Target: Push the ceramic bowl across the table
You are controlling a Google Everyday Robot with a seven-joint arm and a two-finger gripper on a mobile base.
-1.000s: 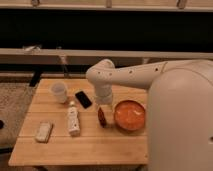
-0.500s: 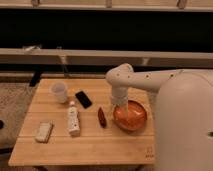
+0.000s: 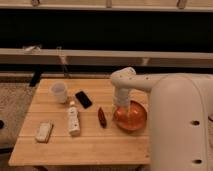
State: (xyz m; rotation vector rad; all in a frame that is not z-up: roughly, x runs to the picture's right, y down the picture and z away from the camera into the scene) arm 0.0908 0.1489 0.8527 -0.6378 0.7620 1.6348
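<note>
The orange-red ceramic bowl [image 3: 132, 118] sits on the right part of the light wooden table [image 3: 90, 146], near its right edge. My white arm reaches in from the right and bends down over the bowl. My gripper [image 3: 121, 104] is at the bowl's far left rim, pointing down into or against it. The arm's wrist hides the bowl's back edge.
A white cup [image 3: 59, 92], a black phone [image 3: 83, 99], a white bottle, a small brown object [image 3: 102, 117] just left of the bowl and a white pack [image 3: 44, 131] lie on the table. A long grey bench [image 3: 100, 56] runs behind.
My arm has swung from the table's middle rightward and lowered onto the bowl's far left rim. The bowl has barely shifted.
</note>
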